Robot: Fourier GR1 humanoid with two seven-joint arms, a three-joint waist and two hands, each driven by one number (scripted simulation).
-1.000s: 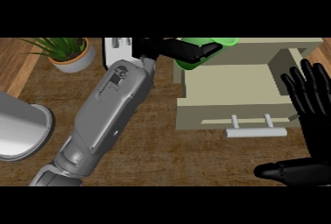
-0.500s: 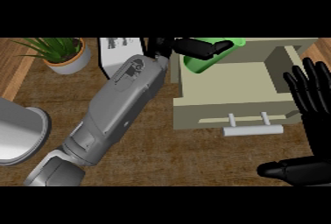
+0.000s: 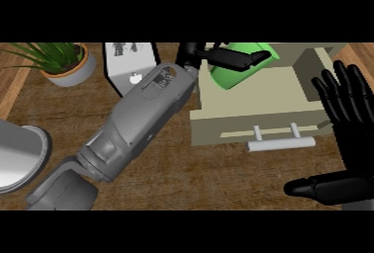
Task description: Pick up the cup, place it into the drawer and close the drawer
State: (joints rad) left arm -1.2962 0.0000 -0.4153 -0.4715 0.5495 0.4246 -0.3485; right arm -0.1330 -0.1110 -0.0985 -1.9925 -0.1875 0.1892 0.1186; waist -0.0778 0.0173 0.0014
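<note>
Head view: the green cup (image 3: 237,66) is held by the left hand (image 3: 228,57), whose dark fingers are curled across its upper side. The cup is carried at the far left corner of the open drawer (image 3: 256,104), tilted, with its long axis running from the upper right down to the lower left, where the rim appears to lie. Its lower end appears to overlap the drawer's pale inner floor, though whether it touches that floor cannot be told.

The coming move is judged to turn on this relation: the cup lies directly under and within the left hand, above the drawer's back-left part, so only a short lowering and a release are judged to be needed. The closing push would then be directed at the drawer front and its handle (image 3: 281,143), which lie nearer the view's lower edge. The right hand (image 3: 350,113) is seen at the right edge just beside the drawer, fingers straight and raised, resting; it is the nearer of the two to the handle.

Compared with the frame of half a second earlier, the cup has been brought slightly downward and further over the drawer's interior, and the left forearm (image 3: 139,128) has been swung a little rightward. The right hand has stayed where it was.
</note>
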